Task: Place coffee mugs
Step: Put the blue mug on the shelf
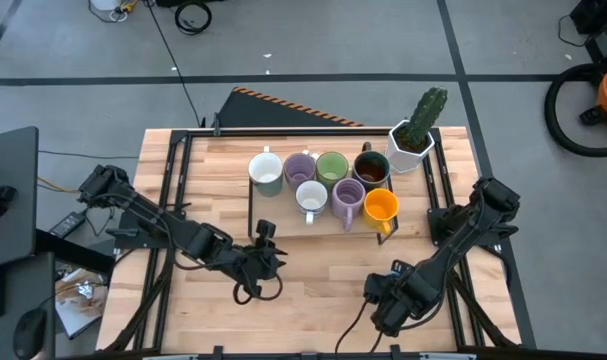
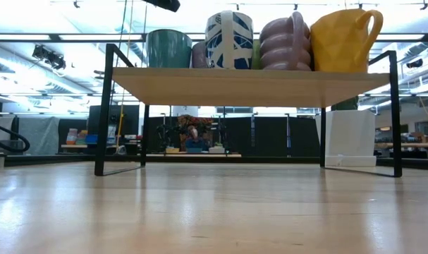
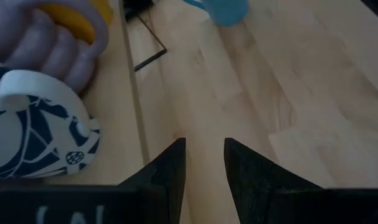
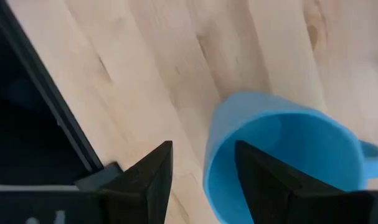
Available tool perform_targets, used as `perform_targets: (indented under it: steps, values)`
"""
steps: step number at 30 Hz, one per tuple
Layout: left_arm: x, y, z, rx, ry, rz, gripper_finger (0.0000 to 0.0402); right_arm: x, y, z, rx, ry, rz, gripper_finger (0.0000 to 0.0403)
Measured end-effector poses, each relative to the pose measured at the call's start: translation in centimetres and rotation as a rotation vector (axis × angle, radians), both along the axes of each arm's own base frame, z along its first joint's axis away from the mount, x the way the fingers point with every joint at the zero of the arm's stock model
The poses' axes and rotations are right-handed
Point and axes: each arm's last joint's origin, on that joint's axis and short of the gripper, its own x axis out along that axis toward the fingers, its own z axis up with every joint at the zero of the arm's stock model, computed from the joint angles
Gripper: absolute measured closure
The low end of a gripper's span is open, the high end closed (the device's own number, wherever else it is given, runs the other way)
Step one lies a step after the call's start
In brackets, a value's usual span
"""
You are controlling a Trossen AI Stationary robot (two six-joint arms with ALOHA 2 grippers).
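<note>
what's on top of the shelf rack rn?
Seven mugs crowd the shelf rack: teal mug, patterned mug, two lilac, green, dark brown, orange mug. Their insides are mostly visible.

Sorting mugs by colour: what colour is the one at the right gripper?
Blue mug, clearest in the right wrist view.

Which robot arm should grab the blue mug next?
Right. The right tool is at the blue mug, one finger on each side of its rim. The left tool sits farther off, beside the shelf.
</note>
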Motion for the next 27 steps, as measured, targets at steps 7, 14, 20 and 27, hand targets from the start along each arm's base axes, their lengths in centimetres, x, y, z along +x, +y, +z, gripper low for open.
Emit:
perform_targets:
  steps: [7,14,20,27]
  values:
    - [0.1,0.3,0.0,0.001,0.001,0.010,0.0286,0.9,-0.5,-1.0,-0.029,0.038,-0.119,0.0226]
    - [0.3,0.5,0.1,-0.063,-0.014,0.061,0.0286,1.4,-0.7,-2.5,-0.044,0.083,-0.111,0.0263]
    - [1.0,1.4,2.0,-0.245,-0.021,0.152,0.0286,1.4,-0.8,-3.2,-0.035,0.099,-0.092,0.0328]
    - [1.6,2.0,3.3,-0.300,-0.032,0.122,0.0286,1.5,-0.5,-3.0,-0.008,0.085,0.024,0.0377]
